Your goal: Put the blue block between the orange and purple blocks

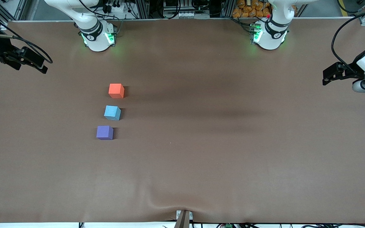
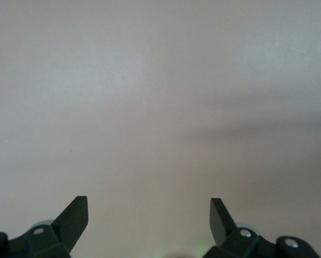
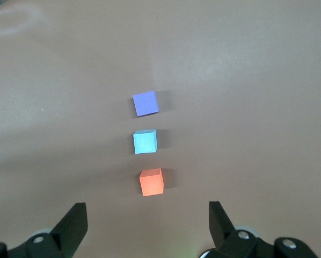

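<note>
The purple block (image 1: 105, 132) sits closest to the front camera, and from there the row runs away toward the robot bases: the blue block (image 1: 112, 113) next, then the orange block (image 1: 116, 91) farthest off. All three rest flat on the brown table cover (image 1: 220, 152), toward the right arm's end of the table, with small gaps between them so none touches its neighbour. The line leans a little, each cube stepping slightly sideways from the last, and the blue one is turned a touch compared with the others.

As far as I can judge, the job looks finished: the blue cube already lies between the orange and the purple ones, and nothing seems left to move.

The right gripper (image 1: 35, 65) hangs at the edge of the table by its own end, jaws spread wide and empty; its wrist camera looks down on the whole row with the orange cube closest to its fingers (image 3: 74, 220). The left gripper (image 1: 329, 76) waits over the table's opposite edge, jaws also released, holding nothing, with only bare cover below its fingertips (image 2: 77, 212).
</note>
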Tool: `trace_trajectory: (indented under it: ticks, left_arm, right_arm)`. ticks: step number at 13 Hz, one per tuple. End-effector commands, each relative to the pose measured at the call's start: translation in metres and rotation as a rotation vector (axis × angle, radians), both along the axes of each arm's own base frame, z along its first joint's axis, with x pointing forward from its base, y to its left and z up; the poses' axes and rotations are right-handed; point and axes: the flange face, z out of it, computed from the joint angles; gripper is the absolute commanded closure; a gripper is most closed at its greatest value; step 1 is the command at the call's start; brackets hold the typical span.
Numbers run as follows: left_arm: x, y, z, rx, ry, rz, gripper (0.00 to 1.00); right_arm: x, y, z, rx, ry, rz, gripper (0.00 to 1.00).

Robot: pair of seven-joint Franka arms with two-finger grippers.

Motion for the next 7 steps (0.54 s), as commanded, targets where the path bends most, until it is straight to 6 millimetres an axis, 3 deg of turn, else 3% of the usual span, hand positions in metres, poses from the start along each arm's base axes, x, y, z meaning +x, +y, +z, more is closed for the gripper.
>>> trace_trajectory:
  ticks: [1, 7]
  left_arm:
    - [-0.0014, -0.0002, 0.0053, -0.017, -0.012, 0.002, 0.00]
    - [-0.0014, -0.0002, 0.0046, -0.017, -0.011, -0.001, 0.00]
  right_arm:
    - [0.0045, -0.0045, 0.0056, -0.016, 0.006, -0.009, 0.00]
    - [0.0040, -0.0076, 0.0041, -0.055, 0.011, -0.008, 0.00]
